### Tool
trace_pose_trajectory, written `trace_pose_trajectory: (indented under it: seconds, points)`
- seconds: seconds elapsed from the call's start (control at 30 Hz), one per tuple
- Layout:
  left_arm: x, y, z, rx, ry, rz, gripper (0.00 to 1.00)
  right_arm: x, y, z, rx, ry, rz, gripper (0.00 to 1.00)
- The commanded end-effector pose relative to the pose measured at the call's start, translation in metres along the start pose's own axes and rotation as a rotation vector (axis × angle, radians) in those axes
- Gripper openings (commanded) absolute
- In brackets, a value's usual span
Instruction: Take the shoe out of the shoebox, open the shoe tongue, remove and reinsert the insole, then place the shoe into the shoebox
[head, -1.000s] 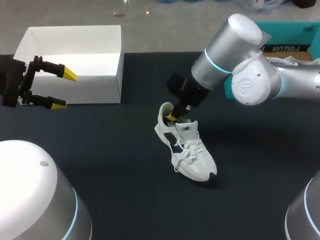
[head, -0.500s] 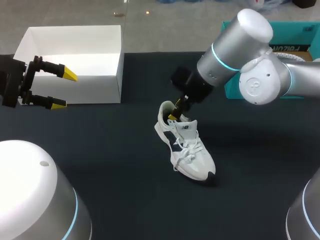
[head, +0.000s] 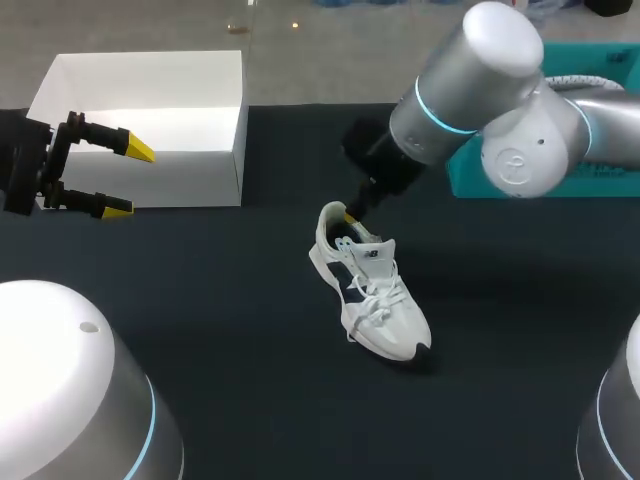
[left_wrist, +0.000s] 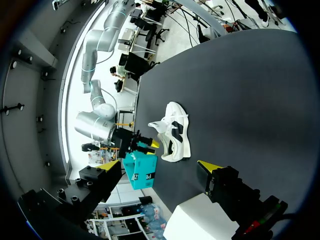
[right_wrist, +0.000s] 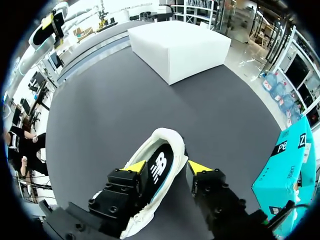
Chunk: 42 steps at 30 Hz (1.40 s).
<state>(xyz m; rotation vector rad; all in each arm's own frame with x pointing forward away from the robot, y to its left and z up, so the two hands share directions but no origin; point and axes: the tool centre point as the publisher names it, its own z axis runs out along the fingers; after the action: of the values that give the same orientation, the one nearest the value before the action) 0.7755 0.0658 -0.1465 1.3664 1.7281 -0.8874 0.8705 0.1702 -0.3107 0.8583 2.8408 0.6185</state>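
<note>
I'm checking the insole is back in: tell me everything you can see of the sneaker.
The white low-top sneaker with navy side panels, white laces and a dark toe tip stands upright on its sole on the dark table. Its dark printed insole lies inside. The right gripper hovers over its heel, jaws open, contact unclear.

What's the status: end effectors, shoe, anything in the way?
Left end effector open, hovering by shoebox. Right end effector open, above heel of shoe. Shoe upright on table, insole in. Teal box behind right arm, not blocking.
</note>
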Motion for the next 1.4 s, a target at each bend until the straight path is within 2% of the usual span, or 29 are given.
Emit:
trace_pose_trajectory:
  seconds: [0.03, 0.43, 0.5, 0.53, 0.57, 0.77, 1.13, 1.4]
  points:
    - [0.000, 0.000, 0.000, 0.000, 0.004, -0.001, 1.00, 0.007, 0.007, -0.010, 0.069, -0.196, 0.023, 0.00]
    - [0.000, 0.000, 0.000, 0.000, 0.004, -0.001, 1.00, 0.007, 0.007, -0.010, 0.069, -0.196, 0.023, 0.00]
    - [0.000, 0.000, 0.000, 0.000, 0.004, -0.001, 1.00, 0.009, 0.006, 0.000, 0.150, -0.189, 0.082, 0.00]
    - [0.000, 0.000, 0.000, 0.000, 0.004, -0.001, 1.00, 0.011, 0.006, 0.002, 0.126, -0.177, 0.105, 0.00]
    - [0.000, 0.000, 0.000, 0.000, 0.004, -0.001, 1.00, 0.012, 0.006, 0.006, 0.170, -0.181, 0.134, 0.00]
    - [0.000, 0.000, 0.000, 0.000, 0.004, -0.001, 1.00, 0.015, 0.003, 0.012, 0.222, -0.166, 0.254, 0.00]
    - [0.000, 0.000, 0.000, 0.000, 0.004, -0.001, 1.00, 0.013, 0.000, 0.043, 0.149, -0.155, 0.324, 0.00]
    - [0.000, 0.000, 0.000, 0.000, 0.004, -0.001, 1.00, 0.015, -0.020, 0.054, 0.183, -0.147, 0.361, 0.00]
